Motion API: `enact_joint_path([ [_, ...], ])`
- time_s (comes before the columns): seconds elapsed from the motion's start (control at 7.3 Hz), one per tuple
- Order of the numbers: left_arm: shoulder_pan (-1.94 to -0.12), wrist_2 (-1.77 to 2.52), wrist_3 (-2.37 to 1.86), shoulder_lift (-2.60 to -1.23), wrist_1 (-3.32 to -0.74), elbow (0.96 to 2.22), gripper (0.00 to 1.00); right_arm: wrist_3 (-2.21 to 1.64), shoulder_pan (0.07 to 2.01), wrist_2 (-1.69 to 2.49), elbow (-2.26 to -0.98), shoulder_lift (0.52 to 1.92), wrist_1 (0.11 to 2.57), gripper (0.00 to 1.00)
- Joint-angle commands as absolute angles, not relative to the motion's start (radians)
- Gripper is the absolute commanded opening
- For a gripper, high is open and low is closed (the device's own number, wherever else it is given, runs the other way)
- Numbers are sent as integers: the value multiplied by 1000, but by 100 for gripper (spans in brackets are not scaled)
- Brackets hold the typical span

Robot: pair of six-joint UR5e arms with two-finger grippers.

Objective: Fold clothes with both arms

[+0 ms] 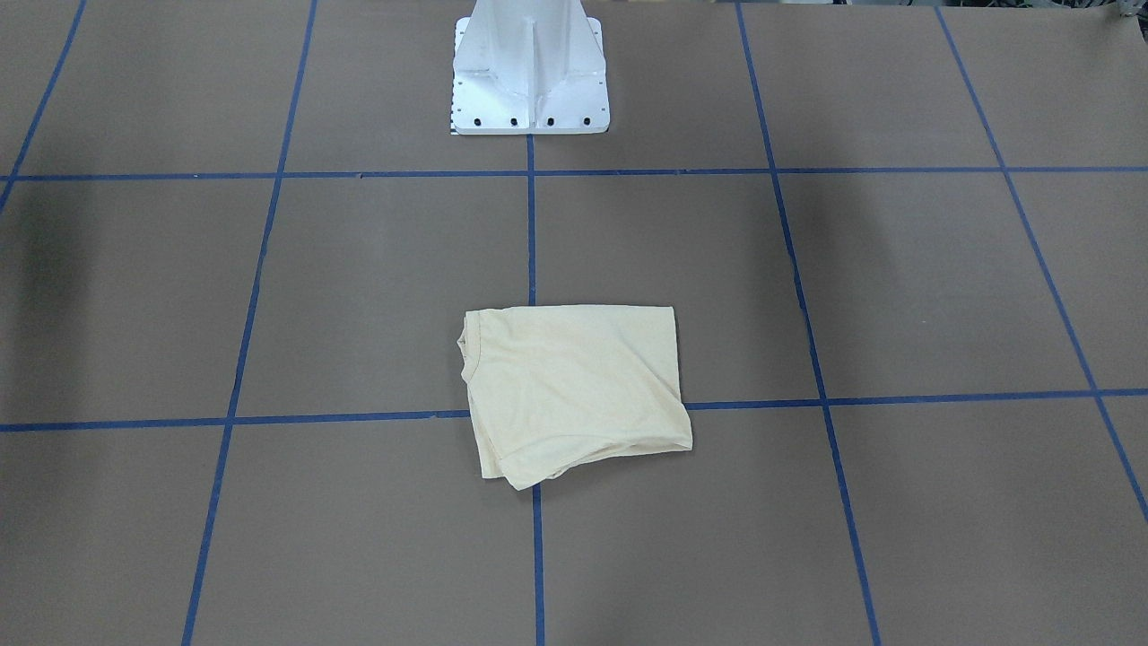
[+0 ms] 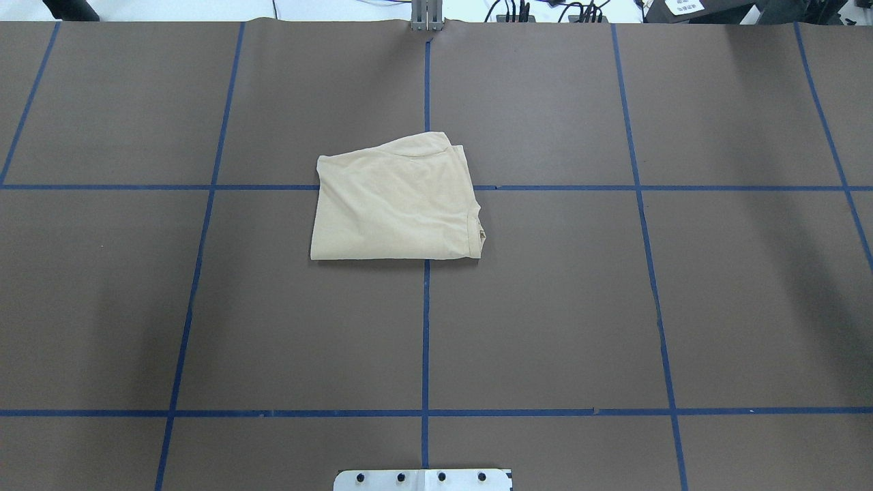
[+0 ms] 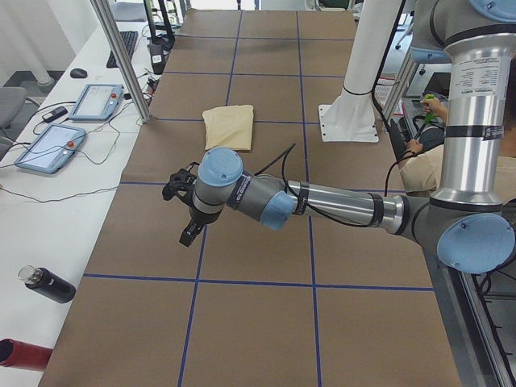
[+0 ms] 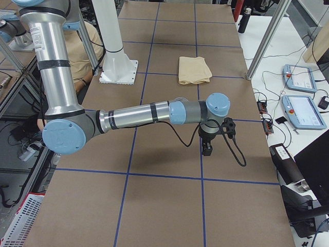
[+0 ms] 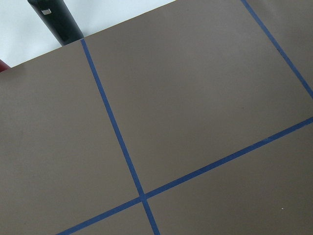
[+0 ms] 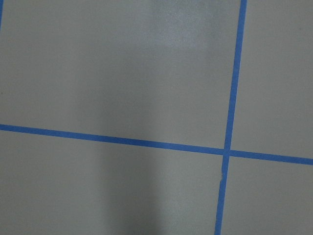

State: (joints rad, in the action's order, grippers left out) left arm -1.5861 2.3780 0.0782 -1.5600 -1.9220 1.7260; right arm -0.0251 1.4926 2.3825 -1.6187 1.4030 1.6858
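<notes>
Shirt (image 2: 395, 201) folded into a rectangle at centre of table (image 2: 614, 307), left gripper (image 3: 187, 237) and right gripper (image 4: 207, 149) hanging over opposite ends, well apart from it, jaw opening impossible to tell for either.

Brown paper-covered table (image 2: 545, 307), blue tape grid lines (image 2: 425, 327); white side bench (image 3: 32, 234) bearing two grey-blue tablet-shaped pendants (image 3: 48, 147); slanted aluminium frame post (image 3: 121, 60).

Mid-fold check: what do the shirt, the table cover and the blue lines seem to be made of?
T-shirt: soft matte knit, likely cotton jersey; it lies in gentle wrinkles. Table cover: matte brown paper or thin board, flat and without sheen. Blue lines: probably painter's tape, in slightly uneven strips.
</notes>
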Motion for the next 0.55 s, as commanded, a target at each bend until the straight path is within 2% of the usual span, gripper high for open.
enact_joint_path([
  [0.0, -1588, 2378, 80, -1536, -1931, 1730, 100, -25, 1493, 2384, -1621, 1402, 1686, 100],
  [0.41, -1586, 2378, 77, -1477, -1945, 1810, 100, -26, 1494, 2387, -1624, 1404, 1687, 100],
])
